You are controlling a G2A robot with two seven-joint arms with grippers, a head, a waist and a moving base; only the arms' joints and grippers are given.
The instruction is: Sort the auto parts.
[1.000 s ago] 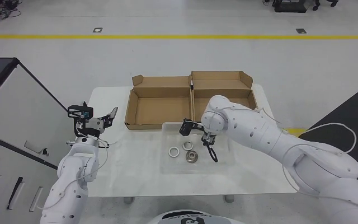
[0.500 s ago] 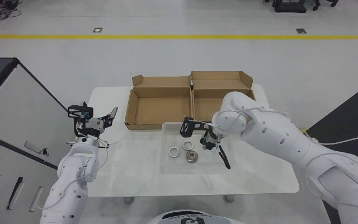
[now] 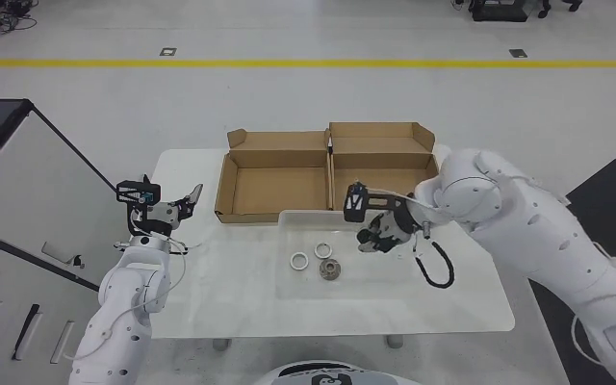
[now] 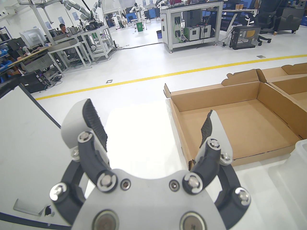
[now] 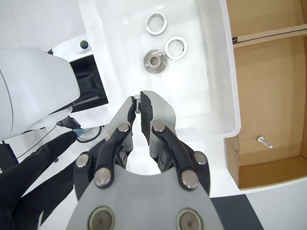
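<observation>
My right gripper (image 5: 137, 96) is shut on a small silver bolt (image 5: 136, 104), held above the right end of the white tray (image 5: 230, 72). In the tray lie two metal rings (image 5: 156, 23) (image 5: 175, 48) and a grey disc (image 5: 155, 61). Another bolt (image 5: 263, 142) lies in the cardboard box (image 5: 271, 96) beside the tray. From above, the right gripper (image 3: 373, 237) hangs just in front of the right box (image 3: 380, 173). My left gripper (image 4: 151, 118) is open with nothing in it, off the table's left side (image 3: 180, 206), pointing level toward the back, with the left box (image 4: 239, 125) off to its right.
The two open cardboard boxes (image 3: 272, 188) stand side by side at the back of the white table (image 3: 212, 289), their lids folded back. The tray (image 3: 289, 284) sits just in front of them. A black cable loop (image 3: 435, 269) hangs from the right arm.
My right gripper has risen from the tray's middle and moved right, toward the right box, with the bolt in it. The left arm has kept still.
</observation>
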